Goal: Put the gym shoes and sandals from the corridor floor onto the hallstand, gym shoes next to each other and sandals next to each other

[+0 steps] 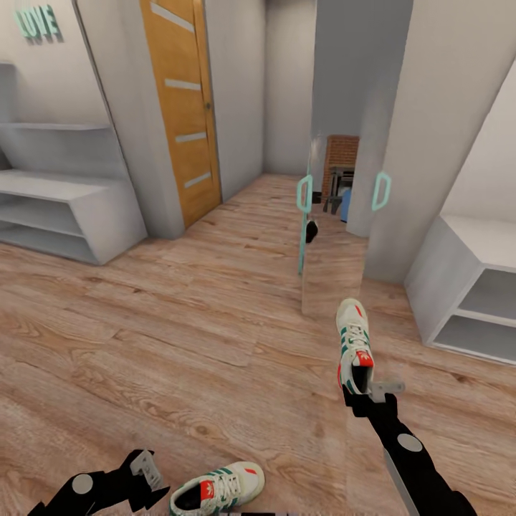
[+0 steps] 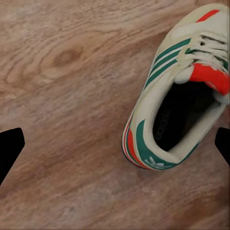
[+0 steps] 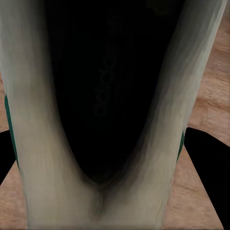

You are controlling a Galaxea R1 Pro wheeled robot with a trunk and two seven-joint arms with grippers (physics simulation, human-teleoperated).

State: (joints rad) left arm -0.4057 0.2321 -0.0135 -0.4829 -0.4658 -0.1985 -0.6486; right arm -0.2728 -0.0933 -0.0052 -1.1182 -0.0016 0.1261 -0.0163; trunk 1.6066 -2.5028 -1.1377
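Plainly the right gripper [image 1: 374, 394] clamps one cream-white green-striped lace-up sneaker [image 1: 355, 344] by its heel; that thin hold could slip in transit; the left gripper [image 1: 147, 469], fingers spread, holds nothing.

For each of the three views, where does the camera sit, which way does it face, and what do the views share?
Head view: up on the head, facing down the corridor; both black arms show, right gripper at the heel of a cream-white green-striped gym shoe.
Left wrist view: looks down at the second gym shoe on the wood-plank floor.
Right wrist view: looks into the first shoe's opening.
Both shoes also appear in the head view.
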